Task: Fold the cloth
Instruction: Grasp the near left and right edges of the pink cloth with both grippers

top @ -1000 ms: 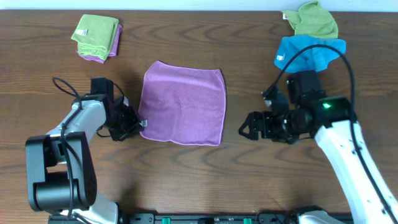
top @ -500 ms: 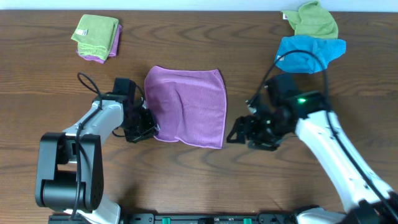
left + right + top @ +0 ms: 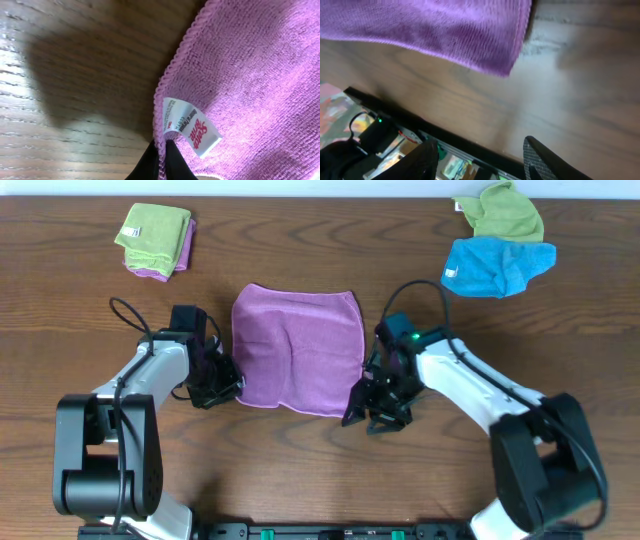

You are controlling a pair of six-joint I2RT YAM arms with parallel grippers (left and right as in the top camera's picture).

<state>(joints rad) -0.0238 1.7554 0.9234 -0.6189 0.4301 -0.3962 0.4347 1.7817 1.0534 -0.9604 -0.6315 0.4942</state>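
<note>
The purple cloth [image 3: 298,350] lies spread on the wooden table in the overhead view. My left gripper [image 3: 232,387] is shut on its near left corner; the left wrist view shows the hem [image 3: 172,85] pinched between the fingers [image 3: 161,155] just below the white tag [image 3: 192,126]. My right gripper [image 3: 358,412] is open beside the cloth's near right corner. In the right wrist view that corner [image 3: 505,62] hangs above the open fingers [image 3: 482,155], which hold nothing.
A folded light green cloth on a purple one [image 3: 155,238] lies at the far left. A bright blue cloth [image 3: 492,266] and a light green cloth [image 3: 506,212] lie at the far right. The table's front edge [image 3: 445,137] is well nearer to me than my right gripper.
My right arm has swung left, bringing its open gripper to the cloth's near right corner. My left gripper, holding the near left corner, shifted right then slightly back; the cloth's left side buckled.
</note>
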